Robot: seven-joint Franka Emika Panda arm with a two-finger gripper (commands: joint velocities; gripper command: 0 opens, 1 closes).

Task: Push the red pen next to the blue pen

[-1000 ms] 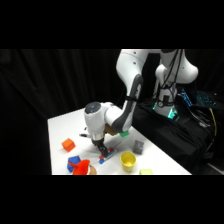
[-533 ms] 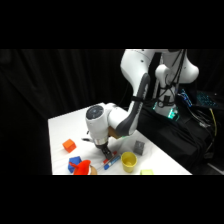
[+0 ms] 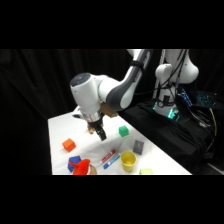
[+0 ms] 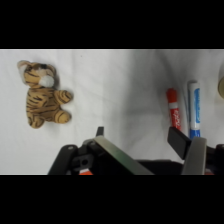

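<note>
Red pen (image 4: 172, 111) lies flat on the white table (image 4: 115, 85), just beside the blue pen (image 4: 194, 110), roughly parallel, narrow gap between. In the side view both sit near the yellow cup (image 3: 128, 160). Gripper (image 3: 100, 134) hangs above the table, apart from the pens; fingers spread, gripping nothing. Pen looks light, stiff, smooth, likely to roll; nudge at mid-barrel. Toy tiger (image 4: 44, 93) well apart
</note>
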